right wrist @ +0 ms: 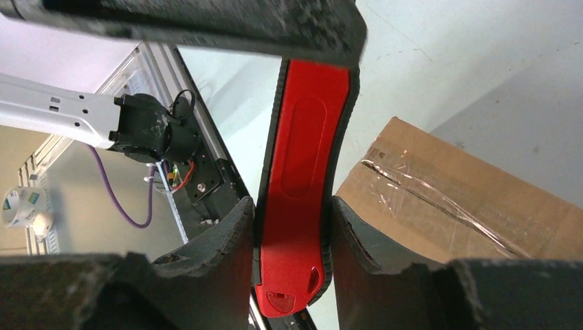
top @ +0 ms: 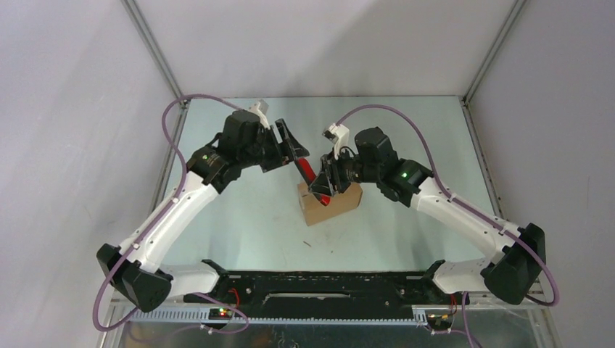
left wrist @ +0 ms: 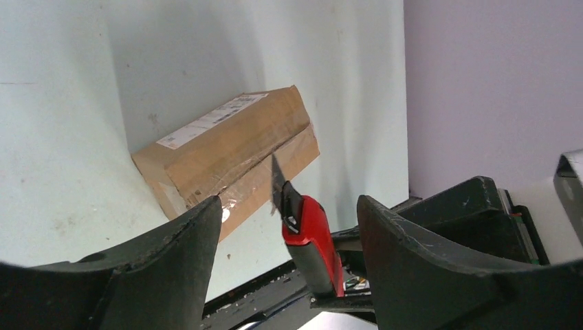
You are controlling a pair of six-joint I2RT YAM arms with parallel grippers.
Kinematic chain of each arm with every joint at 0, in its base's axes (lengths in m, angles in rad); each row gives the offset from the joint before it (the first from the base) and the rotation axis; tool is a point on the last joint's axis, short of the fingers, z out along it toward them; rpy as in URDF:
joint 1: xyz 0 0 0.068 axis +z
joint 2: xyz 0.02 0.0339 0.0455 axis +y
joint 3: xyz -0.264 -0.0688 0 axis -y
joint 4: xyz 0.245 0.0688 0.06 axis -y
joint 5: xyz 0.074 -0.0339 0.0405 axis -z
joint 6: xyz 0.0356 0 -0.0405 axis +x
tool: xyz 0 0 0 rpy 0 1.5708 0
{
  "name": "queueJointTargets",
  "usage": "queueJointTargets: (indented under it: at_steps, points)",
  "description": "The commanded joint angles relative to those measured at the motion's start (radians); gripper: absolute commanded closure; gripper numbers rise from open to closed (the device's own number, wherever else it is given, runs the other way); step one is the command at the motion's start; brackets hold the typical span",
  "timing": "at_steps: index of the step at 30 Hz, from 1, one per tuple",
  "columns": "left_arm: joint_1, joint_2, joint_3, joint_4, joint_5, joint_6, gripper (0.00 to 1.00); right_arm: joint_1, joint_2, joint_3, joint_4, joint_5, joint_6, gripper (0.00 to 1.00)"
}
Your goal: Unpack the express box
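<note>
The express box (top: 332, 204) is a small brown carton sealed with clear tape, lying on the pale table just right of centre. In the left wrist view the express box (left wrist: 230, 155) shows a white label on one side. A red-handled knife (top: 307, 172) hangs above the box's left end. My right gripper (right wrist: 292, 230) is shut on the red handle (right wrist: 302, 165), above the box (right wrist: 474, 199). My left gripper (left wrist: 289, 213) stands open around the knife's blade end (left wrist: 309, 230), with a gap on both sides. The blade (left wrist: 276, 180) points away from the box.
Grey walls and metal frame posts (top: 156, 54) close in the table on three sides. The black base rail (top: 319, 283) runs along the near edge. In the right wrist view the left arm's base (right wrist: 148, 130) and a purple cable (right wrist: 124, 199) show.
</note>
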Motion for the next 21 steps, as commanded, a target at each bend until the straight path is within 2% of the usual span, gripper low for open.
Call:
queueJointTargets:
  at_steps: [1, 5, 7, 9, 10, 11, 12, 14, 15, 17, 19, 21]
  points:
    - [-0.041, 0.019, -0.018, -0.025, -0.023, -0.051, 0.25, 0.017, 0.014, 0.062, 0.045, -0.001, -0.034, 1.0]
    - [-0.052, 0.037, -0.04, -0.017, -0.007, -0.093, 0.32, 0.02, 0.03, 0.068, 0.041, 0.004, -0.045, 1.0]
    - [-0.054, 0.044, -0.041, -0.022, -0.007, -0.11, 0.43, 0.024, 0.036, 0.074, 0.036, 0.011, -0.055, 1.0]
    - [-0.055, 0.05, -0.043, -0.031, -0.01, -0.127, 0.64, 0.033, 0.049, 0.092, 0.014, 0.034, -0.069, 1.0]
    - [-0.055, 0.052, -0.043, -0.042, -0.016, -0.137, 0.78, 0.044, 0.053, 0.099, -0.004, 0.063, -0.082, 0.93]
    - [-0.056, 0.051, -0.044, -0.048, -0.019, -0.147, 0.9, 0.058, 0.054, 0.104, -0.015, 0.097, -0.096, 0.8]
    - [-0.058, 0.053, -0.041, -0.063, -0.03, -0.156, 0.98, 0.077, 0.053, 0.106, -0.022, 0.147, -0.109, 0.63]
    - [-0.059, 0.055, -0.032, -0.092, -0.041, -0.18, 1.0, 0.135, 0.044, 0.106, -0.035, 0.295, -0.145, 0.32]
    - [-0.059, 0.056, -0.028, -0.104, -0.044, -0.193, 1.0, 0.174, 0.04, 0.107, -0.042, 0.386, -0.17, 0.23]
    - [-0.06, 0.074, 0.004, -0.163, -0.058, -0.205, 1.0, 0.274, 0.04, 0.107, -0.044, 0.64, -0.225, 0.13]
    - [-0.061, 0.088, 0.041, -0.207, -0.07, -0.213, 1.0, 0.365, 0.06, 0.107, -0.033, 0.875, -0.292, 0.11]
    - [-0.061, 0.092, 0.063, -0.226, -0.076, -0.231, 1.0, 0.438, 0.092, 0.105, -0.015, 1.04, -0.373, 0.1]
